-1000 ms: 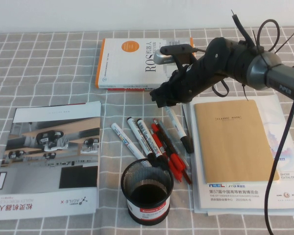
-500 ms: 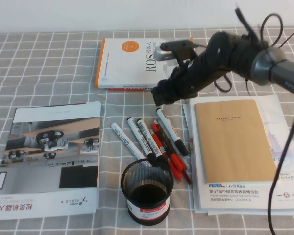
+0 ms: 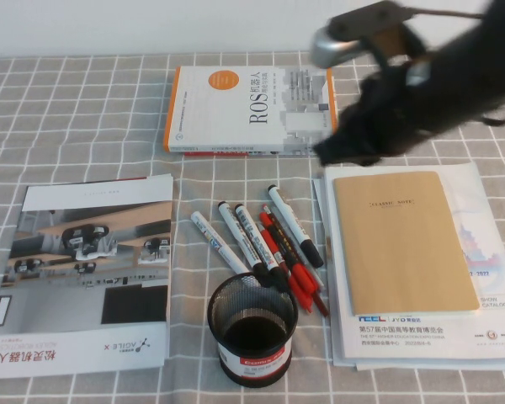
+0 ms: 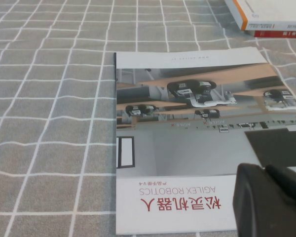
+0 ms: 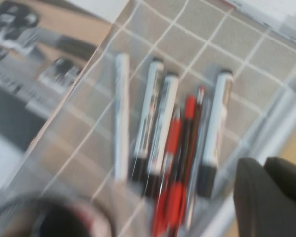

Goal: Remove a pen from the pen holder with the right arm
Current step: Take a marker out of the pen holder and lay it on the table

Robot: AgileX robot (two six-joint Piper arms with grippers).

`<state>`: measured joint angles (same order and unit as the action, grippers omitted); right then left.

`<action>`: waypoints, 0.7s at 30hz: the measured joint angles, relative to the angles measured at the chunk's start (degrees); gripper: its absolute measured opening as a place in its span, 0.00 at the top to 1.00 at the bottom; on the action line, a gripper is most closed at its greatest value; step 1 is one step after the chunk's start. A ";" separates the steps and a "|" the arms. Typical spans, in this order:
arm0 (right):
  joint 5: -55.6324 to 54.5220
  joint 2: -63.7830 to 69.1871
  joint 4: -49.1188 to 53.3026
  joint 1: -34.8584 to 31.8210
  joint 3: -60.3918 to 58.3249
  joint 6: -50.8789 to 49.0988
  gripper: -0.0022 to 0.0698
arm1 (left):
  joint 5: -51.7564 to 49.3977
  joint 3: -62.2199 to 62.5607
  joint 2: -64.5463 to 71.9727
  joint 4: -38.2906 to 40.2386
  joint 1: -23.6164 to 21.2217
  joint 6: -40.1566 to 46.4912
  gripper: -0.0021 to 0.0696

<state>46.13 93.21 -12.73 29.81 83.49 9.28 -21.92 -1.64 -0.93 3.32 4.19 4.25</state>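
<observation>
Grey checked cloth [image 3: 84,109] covers the table. A black mesh pen holder [image 3: 252,328] stands upright at the near edge, around the middle. Just beyond it, several pens [image 3: 265,248] lie flat on the cloth side by side, some white with black caps and some red. The one nearest the right edge is a white marker [image 3: 295,225]; its black cap points toward the near edge. The right gripper [image 3: 326,153] hangs in the air above the far right part of the cloth, between an orange and white book [image 3: 248,109] at the far edge and a brown notebook [image 3: 404,244] lying on papers. Its fingers [image 5: 266,197] are closed together and hold nothing. The left gripper [image 4: 271,202] is on the near side of a brochure [image 4: 197,138] near the left edge, and its fingers look pressed together too, with nothing between them.
</observation>
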 joint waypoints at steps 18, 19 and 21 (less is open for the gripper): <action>5.00 -45.49 -0.56 0.00 -32.79 -0.58 0.99 | 0.00 0.00 0.00 0.00 0.00 0.00 0.98; 6.49 -46.75 -0.56 0.00 -33.69 -0.58 0.99 | 0.00 0.00 0.00 0.00 0.00 0.00 0.98; 9.23 -48.46 -0.36 0.00 -34.90 -0.58 0.99 | 0.00 0.00 0.00 0.00 0.00 0.00 0.98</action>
<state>55.36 44.75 -13.09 29.81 48.59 8.69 -21.92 -1.64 -0.93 3.32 4.19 4.25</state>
